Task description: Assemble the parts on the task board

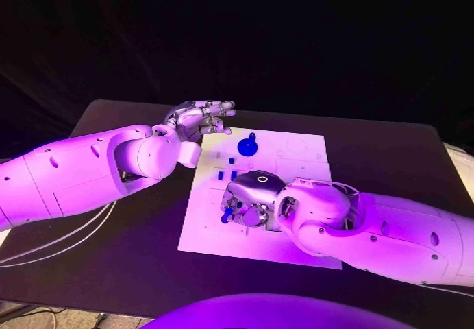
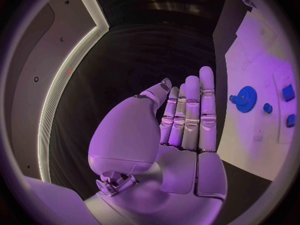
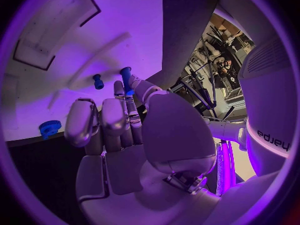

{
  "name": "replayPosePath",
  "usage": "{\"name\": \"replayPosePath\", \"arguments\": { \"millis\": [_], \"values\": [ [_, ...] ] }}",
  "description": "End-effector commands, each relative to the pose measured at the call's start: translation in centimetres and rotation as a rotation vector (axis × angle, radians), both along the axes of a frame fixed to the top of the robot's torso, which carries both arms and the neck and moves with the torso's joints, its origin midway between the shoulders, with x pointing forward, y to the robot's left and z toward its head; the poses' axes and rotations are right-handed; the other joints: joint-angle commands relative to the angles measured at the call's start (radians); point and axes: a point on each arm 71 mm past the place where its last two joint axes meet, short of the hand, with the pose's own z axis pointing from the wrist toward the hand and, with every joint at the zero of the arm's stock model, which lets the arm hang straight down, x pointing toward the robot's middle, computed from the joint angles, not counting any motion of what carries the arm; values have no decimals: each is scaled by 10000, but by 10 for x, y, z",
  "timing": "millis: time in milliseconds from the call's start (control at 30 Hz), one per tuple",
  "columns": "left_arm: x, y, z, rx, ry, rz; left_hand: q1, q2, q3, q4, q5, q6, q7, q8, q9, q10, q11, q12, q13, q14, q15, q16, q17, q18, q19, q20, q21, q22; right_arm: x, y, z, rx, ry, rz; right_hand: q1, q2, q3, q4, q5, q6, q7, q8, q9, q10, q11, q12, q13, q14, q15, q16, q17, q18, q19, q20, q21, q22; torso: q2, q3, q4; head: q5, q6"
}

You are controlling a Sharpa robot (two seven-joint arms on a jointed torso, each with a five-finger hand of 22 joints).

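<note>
The white task board (image 1: 296,161) lies in the middle of the black table. On its far left part sit a blue gear (image 1: 247,145) and a few small blue parts (image 1: 228,175). My left hand (image 1: 203,116) hovers over the table by the board's far left corner, fingers straight and side by side, holding nothing; its wrist view shows the gear (image 2: 245,98) and small parts (image 2: 287,92) off to the side. My right hand (image 1: 252,199) is low over the board's near left part and pinches a blue peg (image 3: 127,79) between thumb and fingertip. Another small peg (image 3: 97,81) stands on the board close by.
Black table (image 1: 129,240) surrounds the board on all sides. White cables (image 1: 59,240) trail under my left arm. The board (image 3: 125,25) has a shallow rectangular recess (image 3: 56,30) and faint outlines on its far right part (image 1: 296,147).
</note>
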Motion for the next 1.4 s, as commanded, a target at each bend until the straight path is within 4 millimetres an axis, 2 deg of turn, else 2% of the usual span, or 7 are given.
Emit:
{"name": "replayPosePath", "arguments": {
  "millis": [33, 667, 800, 867, 1100, 1233, 1400],
  "values": [
    [-1, -2, 1, -77, -115, -171, 51, 57, -74, -9, -32, -44, -13, 59, -17, -49, 1, 50, 10, -68, -2, 65, -11, 188, 64, -6, -64, -13, 0, 1, -2, -156, -69, 151, -15, 80, 27, 8, 33, 56, 18, 48, 17, 35, 17, -26, -1, 225, 18, 31, -15, -140, -11, 16, 44, -14, 3, 0, 6, -8, 1],
    [-1, -2, 2, -81, -108, -189, 51, 57, -74, -9, -32, -44, -13, 59, -17, -49, 1, 50, 10, -68, -2, 65, -11, 188, 64, -6, -64, -13, -2, 9, -5, -530, 102, 308, -230, -91, -90, 83, 30, -109, 94, -78, -22, -85, 91, -221, -12, 200, 72, 30, -43, -134, -48, 61, 33, -39, 2, 0, 0, -17, -27],
    [-1, -2, 2, -82, -100, -199, 51, 57, -74, -9, -32, -44, -13, 59, -17, -49, 1, 50, 10, -68, -2, 65, -11, 188, 64, -6, -64, -13, -1, 8, -5, -427, 51, 193, -353, -301, -208, 113, 157, -639, 220, -131, -148, -488, 216, -413, -29, 185, 182, 44, -50, -129, -80, 137, 19, -69, 3, -1, 2, -27, -39],
    [-1, -2, 2, -79, -95, -200, 51, 57, -74, -9, -32, -44, -13, 59, -17, -49, 1, 50, 10, -68, -2, 65, -11, 188, 64, -6, -64, -13, 0, 7, -4, -364, 12, 94, -383, -407, -319, 105, 212, -1234, 307, -130, -236, -871, 309, -419, -24, 164, 258, 39, -78, -120, -106, 210, 2, -104, -6, 0, 0, -41, -20],
    [-1, -2, 1, -75, -82, -238, 51, 57, -74, -9, -32, -44, -13, 59, -17, -49, 1, 50, 10, -68, -2, 65, -11, 188, 64, -6, -64, -13, 2, 4, -2, 16, -160, -100, -373, -494, -984, 51, 220, -2385, 448, -103, -219, -2324, 514, -374, -2, 60, 406, -107, -316, -65, -297, 389, -186, -417, -3, 2, -6, -59, 13],
    [-1, -2, 1, -75, -80, -255, 51, 57, -74, -9, -32, -44, -13, 59, -17, -49, 1, 50, 10, -68, -2, 65, -11, 188, 64, -6, -64, -13, 0, 3, 3, 692, -376, 1, -301, -471, -1362, 25, 249, -2532, 531, -93, -203, -2656, 575, -228, 25, 35, 462, -144, -384, -37, -340, 424, -241, -506, 1, 10, -9, -77, 25],
    [-1, -3, 1, -27, -116, -296, 63, 63, -88, -15, -32, -51, -10, 68, -18, -60, 4, 66, 7, -74, -2, 71, -22, 187, 69, -7, -72, -22, -7, -4, 13, 1606, -537, 191, -208, -413, -1683, -2, 384, -2385, 554, -57, -173, -2581, 572, 77, 56, 40, 466, -114, -376, -39, -307, 438, -223, -489, -29, 20, -31, -155, 146]
  ]
}}
